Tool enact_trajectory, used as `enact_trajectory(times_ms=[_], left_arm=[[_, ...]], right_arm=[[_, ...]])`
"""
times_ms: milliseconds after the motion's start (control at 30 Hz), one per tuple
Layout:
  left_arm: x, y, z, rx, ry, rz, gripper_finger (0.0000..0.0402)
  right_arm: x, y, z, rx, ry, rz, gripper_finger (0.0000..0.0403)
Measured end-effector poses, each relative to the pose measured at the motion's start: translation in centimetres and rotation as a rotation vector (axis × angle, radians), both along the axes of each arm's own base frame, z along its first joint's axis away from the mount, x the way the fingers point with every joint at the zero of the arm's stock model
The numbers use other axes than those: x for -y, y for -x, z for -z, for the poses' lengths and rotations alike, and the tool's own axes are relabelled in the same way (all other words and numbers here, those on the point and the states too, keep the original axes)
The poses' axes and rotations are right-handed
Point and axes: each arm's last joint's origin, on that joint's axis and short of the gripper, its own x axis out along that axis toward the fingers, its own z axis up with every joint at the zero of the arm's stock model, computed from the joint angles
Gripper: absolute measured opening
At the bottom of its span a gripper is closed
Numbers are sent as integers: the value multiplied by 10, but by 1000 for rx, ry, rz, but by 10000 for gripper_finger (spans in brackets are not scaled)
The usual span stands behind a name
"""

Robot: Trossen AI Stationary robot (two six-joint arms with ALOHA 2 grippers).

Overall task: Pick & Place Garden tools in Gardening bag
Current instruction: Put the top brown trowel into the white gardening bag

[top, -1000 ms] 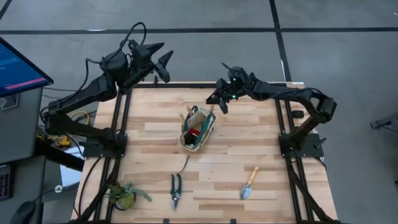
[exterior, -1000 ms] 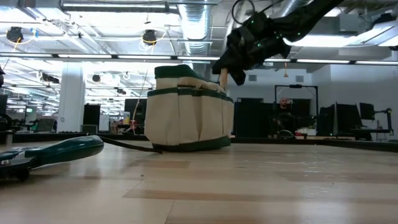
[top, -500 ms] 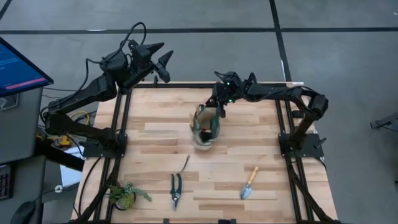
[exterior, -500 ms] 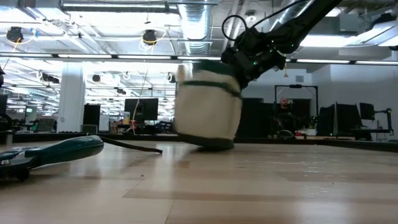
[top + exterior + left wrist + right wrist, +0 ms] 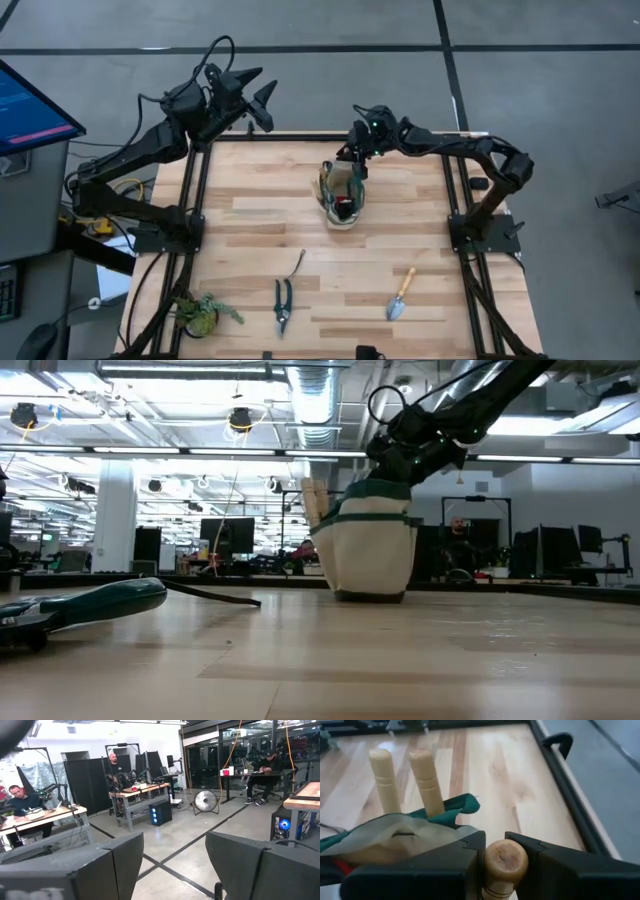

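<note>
The cream gardening bag (image 5: pixel 340 196) with green trim stands on the table's far middle; it also shows in the low view (image 5: pixel 370 555). Two wooden handles (image 5: pixel 405 780) stick up out of it. My right gripper (image 5: pixel 354 167) is at the bag's far rim, shut on a third wooden tool handle (image 5: pixel 504 861). Black pruning shears (image 5: pixel 283 303), a thin hooked tool (image 5: pixel 297 265) and a wooden-handled trowel (image 5: pixel 400 293) lie flat near the front edge. My left gripper (image 5: pixel 262 103) is open and empty, raised beyond the table's far left corner. My right gripper pinches the rounded free end of the wooden handle (image 5: pixel 505 851) between its two fingers (image 5: pixel 465 855), which come slanting down from the table's far right. The handle's lower part and the tool's blade are hidden below the gripper, at the bag's rim (image 5: pixel 445 815).
A leafy green plant clump (image 5: pixel 200 313) lies at the near left corner. The shears' teal handle (image 5: pixel 90 605) lies close in the low view. Black frame rails (image 5: pixel 455 190) run along the table's left and right sides. People sit at desks in the room behind.
My right gripper, shut on the wooden handle, has swung a little toward the table's left and then back toward its right. The bag has slid toward the table's right and far edges and has turned about, and now stands with a narrower side toward the low view.
</note>
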Motion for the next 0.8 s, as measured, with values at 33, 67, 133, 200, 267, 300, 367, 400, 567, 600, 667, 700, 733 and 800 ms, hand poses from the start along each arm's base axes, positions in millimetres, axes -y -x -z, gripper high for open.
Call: enact_trajectory(times_ms=[33, 67, 133, 200, 267, 300, 367, 400, 567, 600, 667, 700, 733, 800], left_arm=[[0, 0, 0, 0, 0, 0, 204], [0, 0, 0, 0, 0, 0, 204], [0, 0, 0, 0, 0, 0, 204], [0, 0, 0, 0, 0, 0, 204], [0, 0, 0, -1, 0, 0, 204], [0, 0, 0, -1, 0, 0, 204], [0, 0, 0, -2, 1, 0, 204], [0, 0, 0, -3, 1, 0, 204], [0, 0, 1, -7, 3, 0, 204], [0, 0, 1, -6, 4, 0, 204], [0, 0, 1, -7, 4, 0, 204], [0, 0, 1, -6, 5, 0, 204], [0, 0, 1, -6, 5, 0, 204], [0, 0, 1, -7, 6, 0, 204]], right_arm=[[0, -1, 2, -7, -5, -2, 52], [0, -1, 4, -9, -10, -4, 52], [-1, -4, 6, -3, -23, -18, 52], [-2, -4, 7, -8, -32, -26, 52], [-2, -4, 7, -5, -22, -32, 52], [-2, -4, 7, -6, -19, -34, 54], [-2, -4, 6, -5, -21, -31, 79], [-2, -4, 6, -4, -24, -29, 98], [-2, 1, -1, -14, -52, -12, 195], [-2, 2, -4, -19, -50, -15, 212], [-5, 5, -10, -37, -56, -15, 240], [-5, 6, -14, -37, -56, -15, 251], [-6, 8, -19, -33, -52, -12, 260], [-9, 15, -29, -54, -48, 12, 271]])
